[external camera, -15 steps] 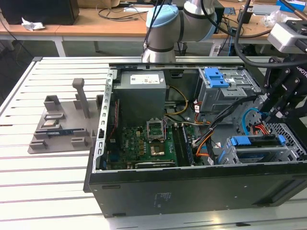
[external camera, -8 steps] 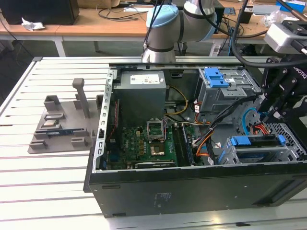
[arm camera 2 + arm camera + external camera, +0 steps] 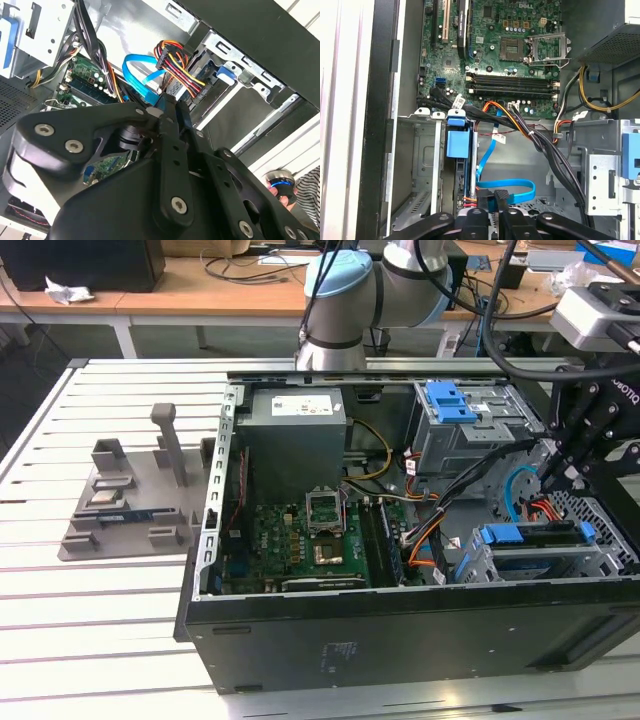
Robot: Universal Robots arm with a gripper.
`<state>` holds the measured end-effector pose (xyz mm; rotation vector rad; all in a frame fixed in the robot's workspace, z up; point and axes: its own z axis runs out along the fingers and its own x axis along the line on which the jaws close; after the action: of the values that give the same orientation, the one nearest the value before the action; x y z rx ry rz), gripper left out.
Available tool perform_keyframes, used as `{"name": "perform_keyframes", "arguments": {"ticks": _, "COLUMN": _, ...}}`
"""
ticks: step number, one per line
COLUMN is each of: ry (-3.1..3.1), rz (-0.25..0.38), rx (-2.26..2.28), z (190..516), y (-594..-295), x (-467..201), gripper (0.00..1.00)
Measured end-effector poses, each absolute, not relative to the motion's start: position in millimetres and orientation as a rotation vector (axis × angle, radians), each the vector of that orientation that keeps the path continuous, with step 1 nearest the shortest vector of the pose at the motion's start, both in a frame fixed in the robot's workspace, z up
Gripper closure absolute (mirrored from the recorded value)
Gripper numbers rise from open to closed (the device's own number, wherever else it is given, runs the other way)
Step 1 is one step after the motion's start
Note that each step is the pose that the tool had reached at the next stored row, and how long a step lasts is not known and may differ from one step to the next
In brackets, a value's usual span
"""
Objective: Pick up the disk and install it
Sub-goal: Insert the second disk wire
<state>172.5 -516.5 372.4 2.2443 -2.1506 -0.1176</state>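
The disk (image 3: 535,536) sits in the drive cage (image 3: 480,565) inside the computer case, cabled. The gripper (image 3: 497,210), fingers closed together and empty, hovers beside it; press squarely, avoiding the blue data cable (image 3: 507,187).

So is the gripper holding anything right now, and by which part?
Cannot tell: the gripper is at the blue cable end beside the disk; any grip is unclear.

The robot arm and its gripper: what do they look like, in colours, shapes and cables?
In the exterior view the arm has rounded silver-grey joints with pale blue caps, and black cables run beside it. The gripper is black, with white lettering on its side, below a light grey box. In both wrist views its black linkage shows silver screw heads at the pivots.
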Motion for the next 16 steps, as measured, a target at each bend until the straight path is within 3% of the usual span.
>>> {"name": "perform_keyframes", "arguments": {"ticks": 16, "ry": -2.151, "rz": -0.12, "rx": 2.246, "z": 367.0, "y": -523.4, "x": 165.3, "gripper": 0.84}}
